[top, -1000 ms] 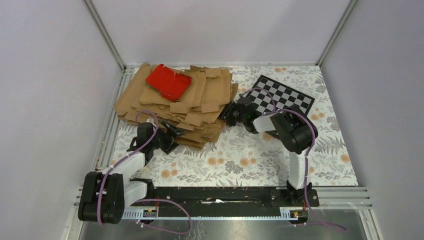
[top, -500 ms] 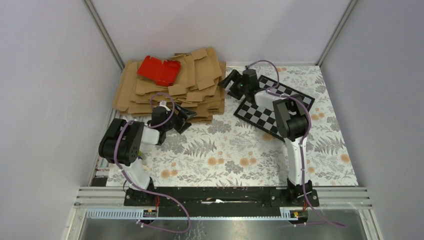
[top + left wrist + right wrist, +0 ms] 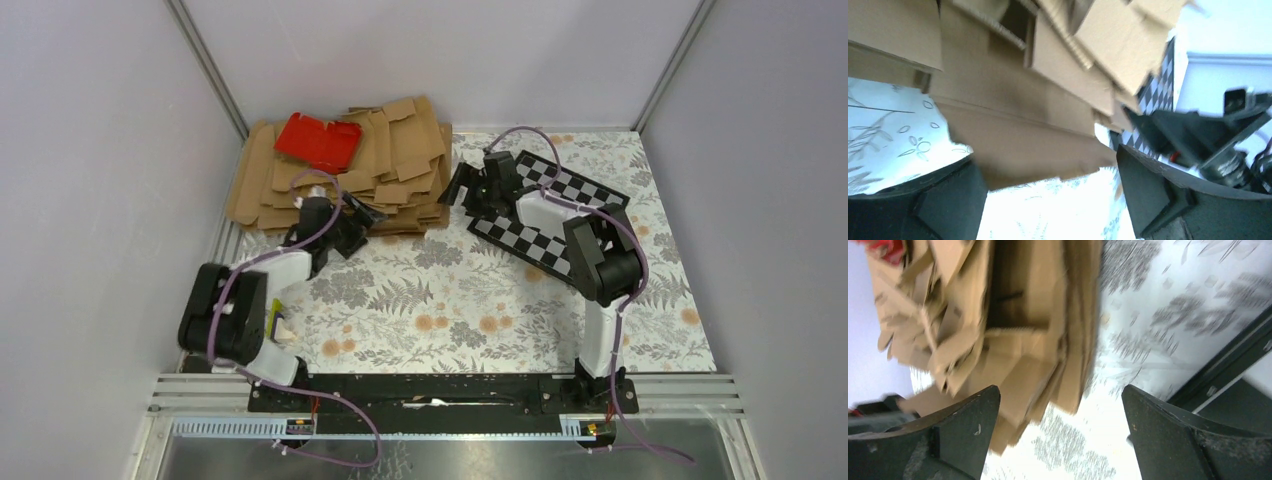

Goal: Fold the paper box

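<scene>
At the back left, the paper box (image 3: 318,141) lies flat atop the heap of brown cardboard blanks (image 3: 400,140) — thin red card, light and springy I'd judge, easily creased, best pinched at an outer flap or edge. The left gripper (image 3: 350,225) sits at the heap's near edge, fingers spread wide, holding nothing. The right gripper (image 3: 468,186), between the heap and the checkered board (image 3: 515,238), is likewise spread and empty. Both wrist views are blurred — the red card shows only as a sliver in the right one's corner.
</scene>
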